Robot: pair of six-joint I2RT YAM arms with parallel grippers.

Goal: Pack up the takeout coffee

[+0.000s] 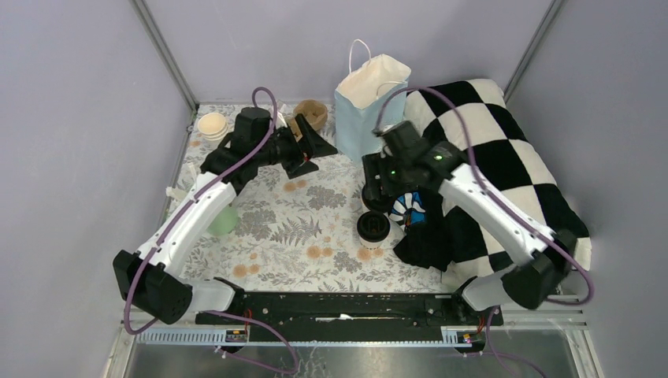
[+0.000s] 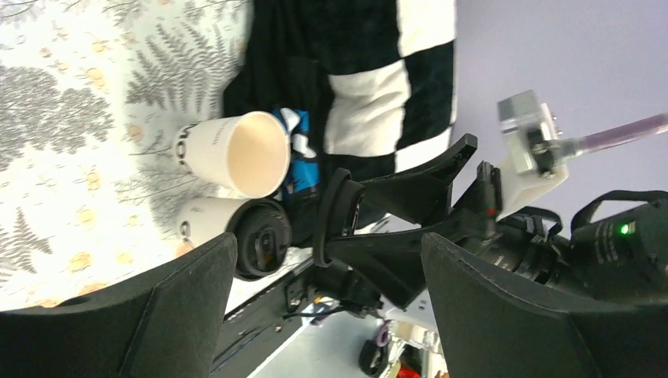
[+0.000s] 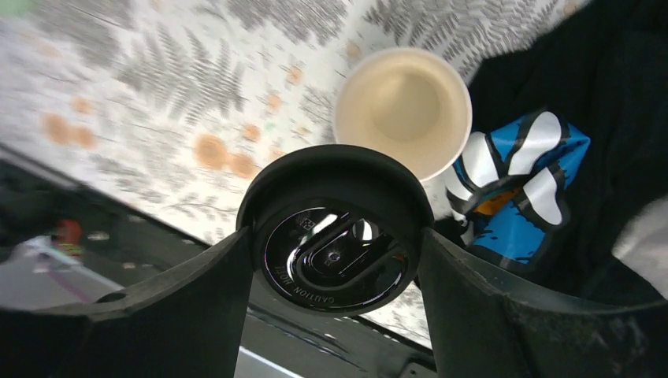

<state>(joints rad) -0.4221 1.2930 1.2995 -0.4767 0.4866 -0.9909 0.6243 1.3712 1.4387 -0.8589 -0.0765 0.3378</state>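
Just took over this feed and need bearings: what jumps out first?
The right pincer grips a black lid close by an unlidded white cup at the centre, next to a cup already lidded. Behind them stands an open blue bag; a black-and-white checkered cloth fills the right side.

Seen from above, around lidded cup (image 1: 372, 227): lay clear from 6 to 11 o'clock, bare tablecloth (image 1: 307, 228), save mint-green cup (image 1: 223, 220) well off at 9. Was shut in at 3 o'clock by checkered blanket (image 1: 504, 157), at 12 by right gripper (image 3: 335, 236) clasping black lid (image 3: 331, 260), blue bag (image 1: 358, 118) beyond.
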